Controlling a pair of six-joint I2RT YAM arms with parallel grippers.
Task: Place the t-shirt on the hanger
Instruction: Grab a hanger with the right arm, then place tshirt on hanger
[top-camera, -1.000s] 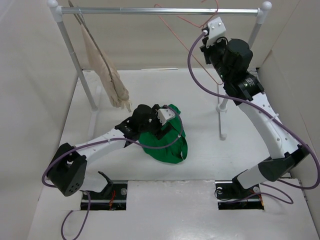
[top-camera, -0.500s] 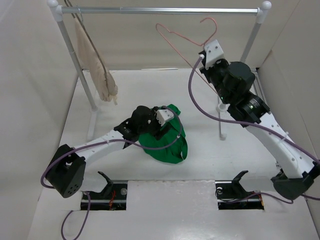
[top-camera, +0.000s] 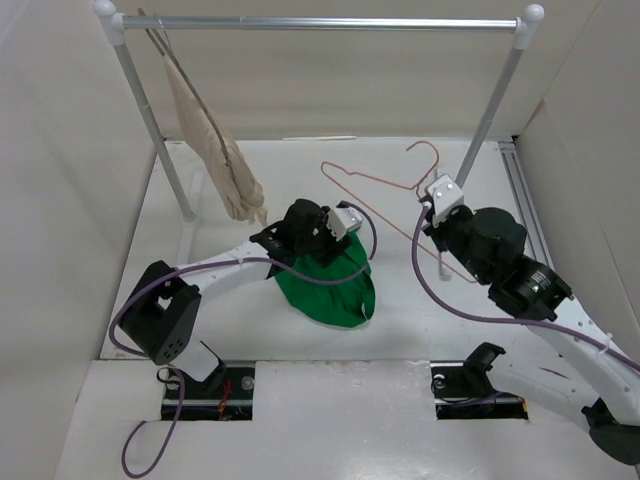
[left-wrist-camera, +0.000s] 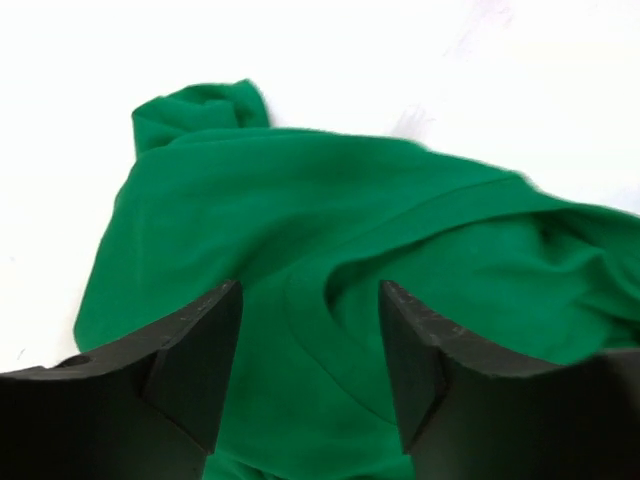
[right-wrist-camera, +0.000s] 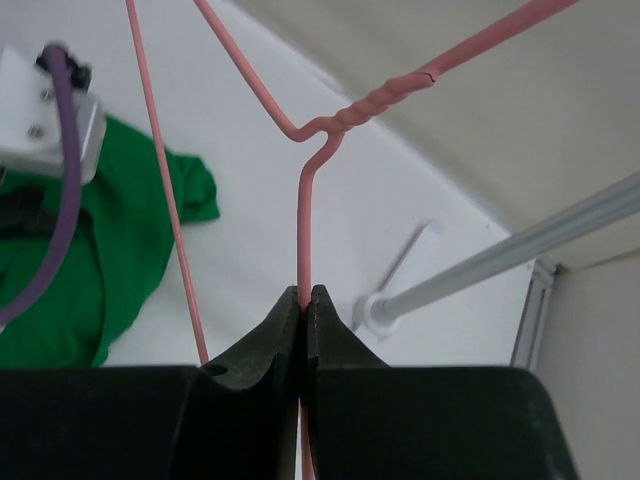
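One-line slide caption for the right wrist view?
Right gripper shut on the pink hanger below its twisted neck, green t-shirt lying beyond.

No text, label, brand or number seems readable in any view.

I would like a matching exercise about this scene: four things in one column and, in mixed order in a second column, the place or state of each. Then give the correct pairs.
Column one
1. t-shirt
2. hanger
3. beige garment
4. left pincer

Column two
A. hangs from the rail at the left
B. open, over the green cloth
C. clamped in the shut right pincer
D. lies crumpled on the table

Pairs: 1-D, 2-C, 3-A, 4-B
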